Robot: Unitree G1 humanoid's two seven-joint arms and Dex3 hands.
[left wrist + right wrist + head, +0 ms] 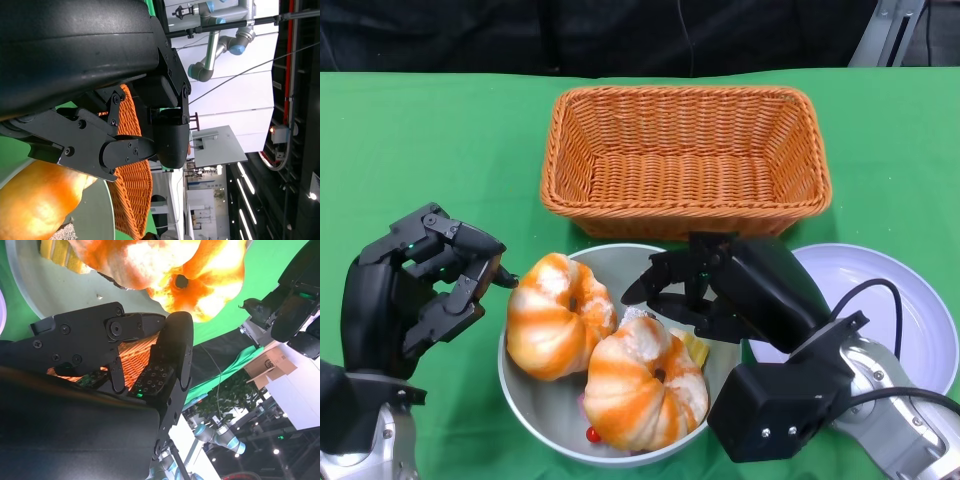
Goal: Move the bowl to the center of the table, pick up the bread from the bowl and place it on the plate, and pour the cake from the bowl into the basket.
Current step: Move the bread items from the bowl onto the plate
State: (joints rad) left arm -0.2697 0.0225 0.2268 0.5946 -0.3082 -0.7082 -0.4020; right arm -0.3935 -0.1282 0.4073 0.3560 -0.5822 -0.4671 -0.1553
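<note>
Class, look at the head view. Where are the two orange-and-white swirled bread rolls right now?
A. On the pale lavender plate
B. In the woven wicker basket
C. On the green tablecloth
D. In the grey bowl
D: both orange-and-white swirled bread rolls lie inside the grey bowl, while the woven wicker basket holds nothing.

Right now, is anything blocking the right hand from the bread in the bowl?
Nothing visible does. The right hand hovers closed over the bowl rim, right beside the nearer bread.
</note>
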